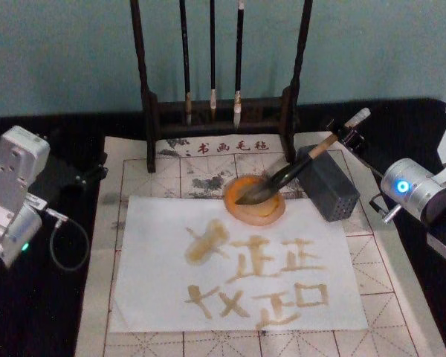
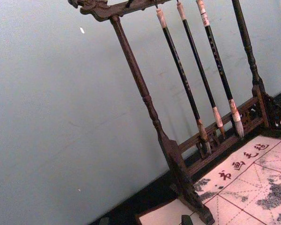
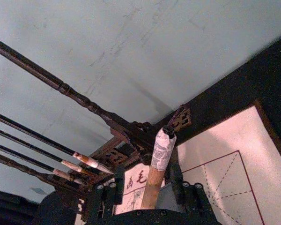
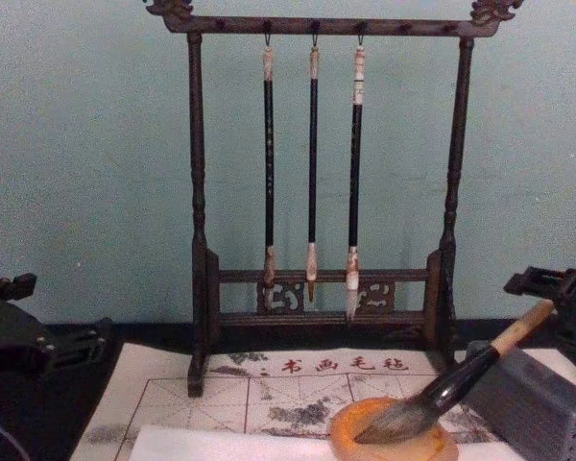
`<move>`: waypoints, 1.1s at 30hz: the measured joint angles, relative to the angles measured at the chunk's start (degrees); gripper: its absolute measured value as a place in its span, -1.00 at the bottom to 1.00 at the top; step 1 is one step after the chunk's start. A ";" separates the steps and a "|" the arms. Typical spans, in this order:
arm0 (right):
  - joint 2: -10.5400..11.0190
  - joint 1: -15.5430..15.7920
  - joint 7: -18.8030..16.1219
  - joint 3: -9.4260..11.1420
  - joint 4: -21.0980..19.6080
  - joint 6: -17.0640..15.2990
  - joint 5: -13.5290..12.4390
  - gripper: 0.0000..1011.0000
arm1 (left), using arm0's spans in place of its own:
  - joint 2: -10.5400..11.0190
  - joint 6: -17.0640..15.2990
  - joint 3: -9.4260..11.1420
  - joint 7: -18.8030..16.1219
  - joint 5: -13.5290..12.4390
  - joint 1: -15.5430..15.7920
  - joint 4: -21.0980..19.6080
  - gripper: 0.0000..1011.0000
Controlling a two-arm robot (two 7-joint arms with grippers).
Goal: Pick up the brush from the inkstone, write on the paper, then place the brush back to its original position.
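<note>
Now brush [image 1: 297,167] lying tuft-down in inkstone [image 1: 271,216], handle slanting up-right toward right gripper [image 1: 348,132], its jaws standing apart, straddling handle below white cap; left arm [image 1: 15,201] sitting well apart.

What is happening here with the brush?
The large calligraphy brush with a light wooden handle lies with its bristles in the round orange-amber inkstone dish, handle leaning across the grey perforated block. The right tool straddles the handle's end, fingers open, not gripping. The plain white paper sheet already bears amber strokes. The left tool is parked off left.
</note>
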State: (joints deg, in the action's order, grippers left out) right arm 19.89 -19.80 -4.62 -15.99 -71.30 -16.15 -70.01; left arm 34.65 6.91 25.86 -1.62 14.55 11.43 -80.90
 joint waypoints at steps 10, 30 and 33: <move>0.00 0.00 -0.04 0.04 0.00 -0.03 0.00 -0.30 | 0.00 0.00 0.00 0.00 0.00 0.00 0.00 0.98; 0.51 -0.01 -0.63 -0.64 -0.28 1.09 0.02 -0.61 | 0.00 0.00 0.00 0.00 0.00 0.00 0.00 0.98; 0.96 -0.11 -1.03 -1.09 -0.81 1.87 0.06 -0.61 | 0.00 0.00 0.00 0.00 0.00 0.00 0.00 0.98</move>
State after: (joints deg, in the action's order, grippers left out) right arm 20.85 -19.90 -5.65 -17.08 -72.11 -14.28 -69.94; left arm 34.65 6.91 25.86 -1.62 14.55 11.43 -80.90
